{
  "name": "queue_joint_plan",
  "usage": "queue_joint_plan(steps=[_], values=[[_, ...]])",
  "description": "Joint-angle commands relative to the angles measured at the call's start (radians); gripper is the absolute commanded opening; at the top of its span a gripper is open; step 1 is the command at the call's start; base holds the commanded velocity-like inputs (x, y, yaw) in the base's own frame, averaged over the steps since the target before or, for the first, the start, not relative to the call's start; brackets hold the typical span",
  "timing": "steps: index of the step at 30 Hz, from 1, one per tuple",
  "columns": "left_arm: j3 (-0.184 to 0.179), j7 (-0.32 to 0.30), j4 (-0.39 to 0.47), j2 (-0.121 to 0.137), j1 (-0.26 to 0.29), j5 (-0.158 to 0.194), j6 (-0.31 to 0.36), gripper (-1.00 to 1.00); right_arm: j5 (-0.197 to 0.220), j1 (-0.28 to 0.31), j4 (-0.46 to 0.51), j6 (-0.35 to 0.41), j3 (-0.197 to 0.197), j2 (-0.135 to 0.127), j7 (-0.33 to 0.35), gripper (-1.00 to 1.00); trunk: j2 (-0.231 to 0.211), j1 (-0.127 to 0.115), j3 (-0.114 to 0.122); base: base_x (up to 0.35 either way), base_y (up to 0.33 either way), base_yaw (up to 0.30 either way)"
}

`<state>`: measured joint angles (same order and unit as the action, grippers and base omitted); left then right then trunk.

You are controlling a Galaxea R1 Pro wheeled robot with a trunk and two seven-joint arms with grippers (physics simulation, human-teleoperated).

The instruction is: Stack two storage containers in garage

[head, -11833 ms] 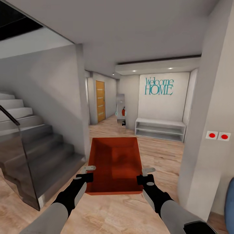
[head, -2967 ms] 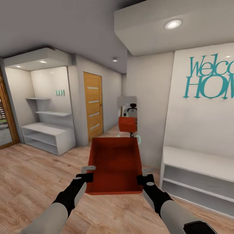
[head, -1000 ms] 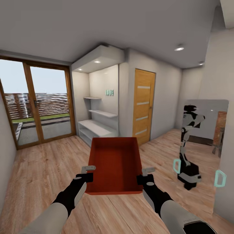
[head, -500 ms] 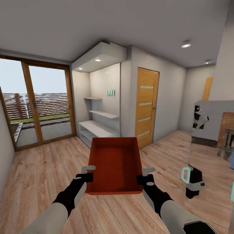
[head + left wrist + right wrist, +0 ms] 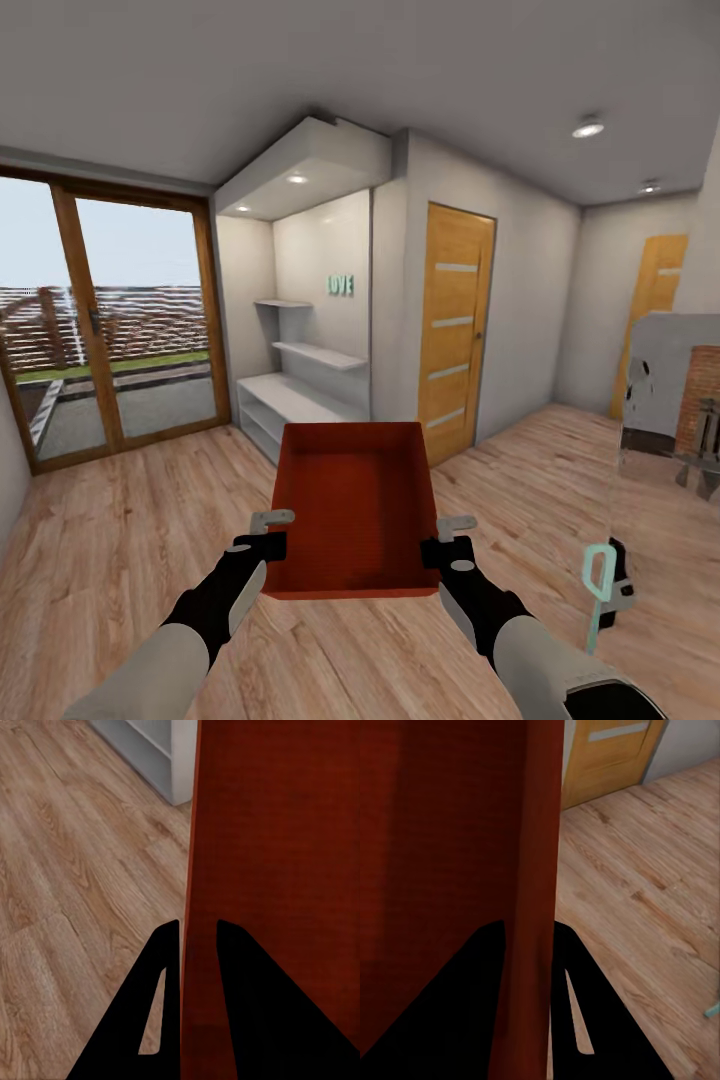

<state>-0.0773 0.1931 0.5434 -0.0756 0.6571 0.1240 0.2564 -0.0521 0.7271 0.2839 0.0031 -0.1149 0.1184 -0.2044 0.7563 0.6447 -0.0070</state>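
so the plain red-orange open-top storage container (image 5: 352,505) hung at six o'clock over light wood plank flooring (image 5: 110,530), the left gripper (image 5: 271,532) and right gripper (image 5: 446,537) each clamped on a side wall. carrying it well meant even grip, level bin, wide berth past the orange door (image 5: 455,325) at one o'clock.

left gripper (image 5: 199,937): two black fingers clamped on one wall of the storage container (image 5: 270,870), one finger on each face | container: red-orange, smooth wall, held off the ground | wood plank floor (image 5: 75,870): light, beneath and beside | white shelf unit (image 5: 154,750): base standing on planks at far edge
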Motion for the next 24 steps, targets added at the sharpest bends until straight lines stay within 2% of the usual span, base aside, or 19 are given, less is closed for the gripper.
queue_joint_plan(steps=[1,24], values=[[0.023,0.016,0.004,0.002,0.001,-0.018,-0.017,-1.00,0.000,0.000,-0.003,0.000,0.004,-0.009,-0.007,-1.00,0.001,0.001,-0.001,0.323,0.000,0.000],[0.023,0.016,0.004,0.003,0.001,-0.018,-0.017,-1.00,0.000,0.000,-0.003,0.000,0.004,-0.009,-0.007,-1.00,0.001,0.001,-0.001,0.323,0.000,0.000]])
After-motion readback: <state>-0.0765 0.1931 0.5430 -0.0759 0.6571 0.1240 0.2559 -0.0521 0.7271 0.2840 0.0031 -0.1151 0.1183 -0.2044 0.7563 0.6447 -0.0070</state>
